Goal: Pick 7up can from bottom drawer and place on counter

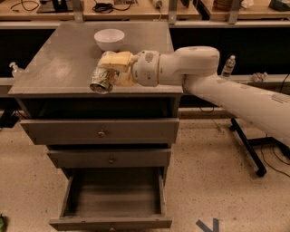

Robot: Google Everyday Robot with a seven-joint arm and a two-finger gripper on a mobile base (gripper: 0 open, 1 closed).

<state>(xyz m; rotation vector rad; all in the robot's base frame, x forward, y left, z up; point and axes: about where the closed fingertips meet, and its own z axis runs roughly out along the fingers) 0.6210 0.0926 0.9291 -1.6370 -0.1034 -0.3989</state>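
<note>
place: robotics lab or workshop
benches: light wooden benches (136, 10) with cables (104, 6), behind the fingers (120, 60)
floor: speckled hard floor (204, 172), blue tape mark (208, 224), below the fingers
gripper: gripper (111, 72) over the surface front edge of the counter (59, 68), clamped on the 7up can (102, 80)

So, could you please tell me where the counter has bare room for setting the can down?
The counter is bare across its left half, from the left edge to the bowl and the can. A smaller patch lies right of the bowl. Front centre is crowded: the gripper, shut on the can, hangs there.
</note>
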